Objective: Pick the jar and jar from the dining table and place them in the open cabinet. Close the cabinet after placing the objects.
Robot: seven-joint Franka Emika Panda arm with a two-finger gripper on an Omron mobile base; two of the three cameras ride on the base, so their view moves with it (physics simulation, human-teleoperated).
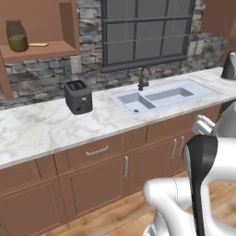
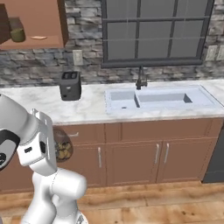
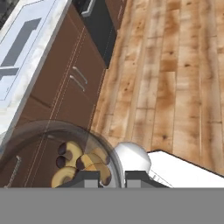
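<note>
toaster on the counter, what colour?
Dark grey, near black toaster; clearest in the left base view.

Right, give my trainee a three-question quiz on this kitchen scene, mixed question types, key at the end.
1. True or false: the jar with olive-green filling already stands on the open cabinet's shelf.
2. What is the gripper shut on?
A. the toaster
B. the jar with brown chunks
C. the faucet
3. Fill in: the toaster stands on the counter to the ___ of the sink in both base views.

Key: 1 true; 2 B; 3 left.
</note>
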